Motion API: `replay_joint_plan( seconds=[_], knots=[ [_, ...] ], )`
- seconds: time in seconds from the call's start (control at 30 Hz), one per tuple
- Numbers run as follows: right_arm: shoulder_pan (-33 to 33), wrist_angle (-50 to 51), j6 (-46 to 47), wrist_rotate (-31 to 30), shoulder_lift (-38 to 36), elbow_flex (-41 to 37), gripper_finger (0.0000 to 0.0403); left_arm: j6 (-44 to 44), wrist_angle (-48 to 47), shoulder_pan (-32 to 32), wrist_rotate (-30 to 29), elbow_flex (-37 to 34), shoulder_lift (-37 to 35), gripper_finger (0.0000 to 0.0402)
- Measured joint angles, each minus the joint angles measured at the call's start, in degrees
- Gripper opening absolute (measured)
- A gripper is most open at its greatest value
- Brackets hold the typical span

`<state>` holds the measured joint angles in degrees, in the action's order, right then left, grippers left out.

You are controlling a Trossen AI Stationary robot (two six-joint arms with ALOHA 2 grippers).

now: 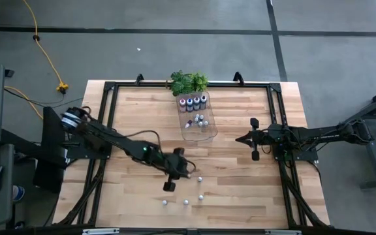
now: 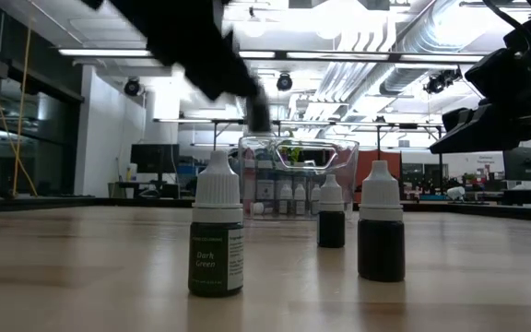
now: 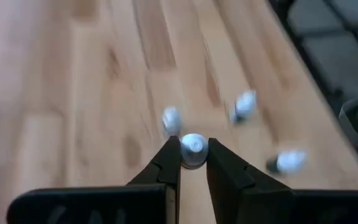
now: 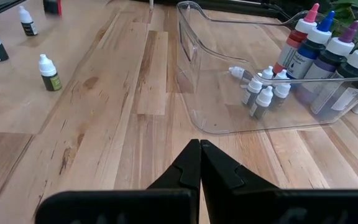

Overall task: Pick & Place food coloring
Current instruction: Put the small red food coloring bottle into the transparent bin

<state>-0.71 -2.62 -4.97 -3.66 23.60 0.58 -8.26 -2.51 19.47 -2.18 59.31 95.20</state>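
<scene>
Wooden table [image 1: 240, 196] seen from above, with two dark robot arms reaching in from either side. At the far middle of the table a clear plastic tray [image 1: 196, 134] sits just in front of a green leafy plant [image 1: 188, 82]. Inside the tray, four larger food coloring bottles [image 1: 192, 102] with coloured tops stand in a row at the plant end, and a few small whitish bottles [image 1: 199, 120] cluster near the tray's middle; in the right wrist view one of these small ones [image 4: 240, 73] lies on its side.

The left gripper [image 3: 193, 163] is out over the near middle of the table, its two fingers drawn narrow around a small bottle [image 3: 193, 149] with a pale cap, holding it between them. Several more small loose bottles [image 1: 187, 202] stand on the bare wood near it, toward the table's near edge. From table height, three of them stand upright, the closest one [image 2: 216, 229] labelled dark green.

The right gripper [image 4: 200, 154] waits to the right of the tray, its fingers pressed together with nothing between them.
</scene>
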Motion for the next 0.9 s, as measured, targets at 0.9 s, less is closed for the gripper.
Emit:
replay_joint_plan(
  seconds=[0.9],
  knots=[
    [0.0, 0.1, 0.0, 0.0, 0.0, 0.0, 0.0000, -20.7, -19.6, -18.4, -18.2, 6.6, -11.5, 0.0040]
  ],
)
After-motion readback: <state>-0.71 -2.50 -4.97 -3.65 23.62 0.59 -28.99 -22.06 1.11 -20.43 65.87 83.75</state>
